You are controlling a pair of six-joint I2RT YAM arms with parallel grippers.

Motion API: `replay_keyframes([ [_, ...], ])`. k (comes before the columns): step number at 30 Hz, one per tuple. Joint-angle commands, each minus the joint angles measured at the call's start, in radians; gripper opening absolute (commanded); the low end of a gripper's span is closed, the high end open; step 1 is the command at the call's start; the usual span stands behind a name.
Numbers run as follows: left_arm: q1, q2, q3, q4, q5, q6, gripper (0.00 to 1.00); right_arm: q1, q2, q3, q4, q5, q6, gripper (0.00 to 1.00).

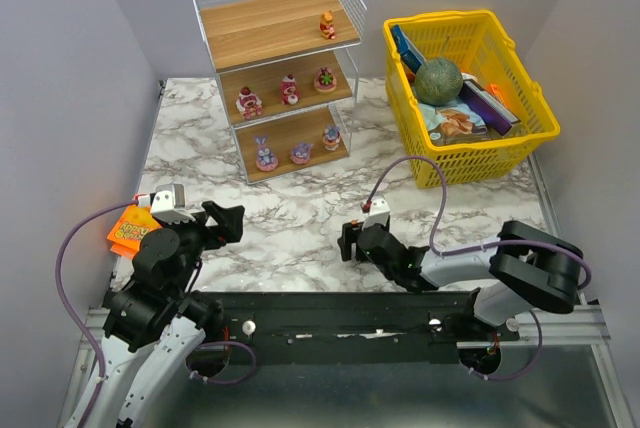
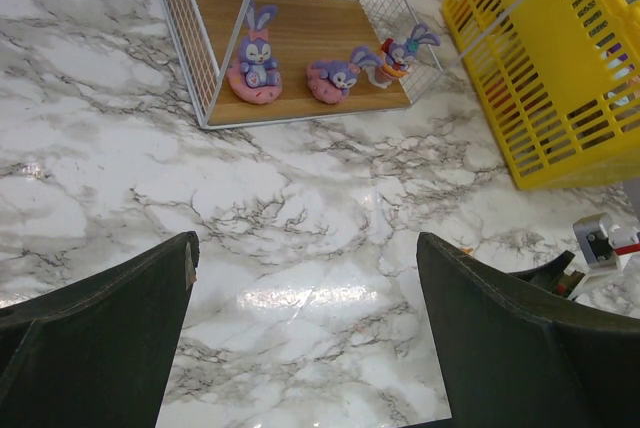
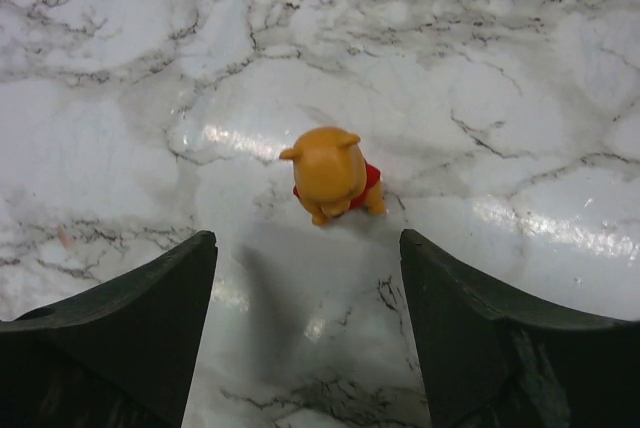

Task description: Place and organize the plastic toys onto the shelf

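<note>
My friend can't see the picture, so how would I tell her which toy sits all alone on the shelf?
Find the white wire shelf at the back of the marble table, left of the yellow basket. On its top board, near the right end, stands a small orange-yellow toy. It is alone there, while the lower boards hold three red-pink toys and three purple toys.

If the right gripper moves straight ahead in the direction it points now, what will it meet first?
Probably the small orange-yellow plastic bear figurine with red top, just ahead of the open right gripper.
</note>
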Motion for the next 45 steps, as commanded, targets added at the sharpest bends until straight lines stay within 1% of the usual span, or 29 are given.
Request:
replay_keyframes([
  [1,0.001,-0.008,-0.009,0.021,0.012,0.016,0.99,0.003,0.124,0.036,-0.02,0.07,-0.012,0.82],
  [6,0.001,-0.001,-0.009,0.021,0.015,0.018,0.99,0.003,0.206,0.075,-0.035,0.119,-0.02,0.82],
  [9,0.001,-0.001,-0.009,0.022,0.017,0.018,0.99,0.003,0.224,0.097,-0.053,0.137,-0.021,0.79],
  [16,0.001,0.004,-0.009,0.021,0.015,0.018,0.99,0.004,0.206,0.089,-0.053,0.147,-0.05,0.74],
  [20,0.001,0.003,-0.009,0.021,0.015,0.018,0.99,0.0,0.189,0.071,-0.015,0.13,-0.092,0.71],
  [23,0.001,0.003,-0.008,0.021,0.015,0.018,0.99,-0.011,0.189,0.072,-0.012,0.108,-0.103,0.65],
  [24,0.001,0.003,-0.009,0.021,0.014,0.016,0.99,-0.014,0.193,0.076,-0.014,0.105,-0.101,0.61],
  [27,0.001,0.003,-0.008,0.022,0.014,0.016,0.99,-0.019,0.203,0.082,-0.02,0.105,-0.087,0.55],
  [29,0.001,0.003,-0.009,0.022,0.014,0.016,0.99,-0.02,0.206,0.086,-0.026,0.11,-0.08,0.54],
  [32,0.001,0.004,-0.009,0.021,0.014,0.016,0.99,-0.02,0.207,0.095,-0.032,0.119,-0.073,0.48],
  [35,0.001,0.004,-0.009,0.021,0.014,0.016,0.99,-0.019,0.201,0.108,-0.044,0.13,-0.076,0.37],
  [36,0.001,0.004,-0.009,0.021,0.014,0.016,0.99,-0.019,0.198,0.115,-0.05,0.131,-0.086,0.29],
  [38,0.001,0.003,-0.009,0.021,0.012,0.016,0.99,-0.02,0.183,0.132,-0.084,0.139,-0.093,0.19],
  [39,0.003,0.003,-0.009,0.021,0.014,0.016,0.99,-0.019,0.178,0.154,-0.099,0.141,-0.106,0.1],
  [42,0.001,0.003,-0.009,0.021,0.014,0.016,0.99,-0.02,0.125,0.216,-0.197,0.15,-0.119,0.02],
  [44,0.001,0.001,-0.008,0.021,0.014,0.016,0.99,-0.019,0.08,0.243,-0.262,0.15,-0.129,0.01],
  [45,0.001,0.001,-0.009,0.021,0.014,0.016,0.99,-0.02,0.022,0.258,-0.283,0.138,-0.136,0.01],
])
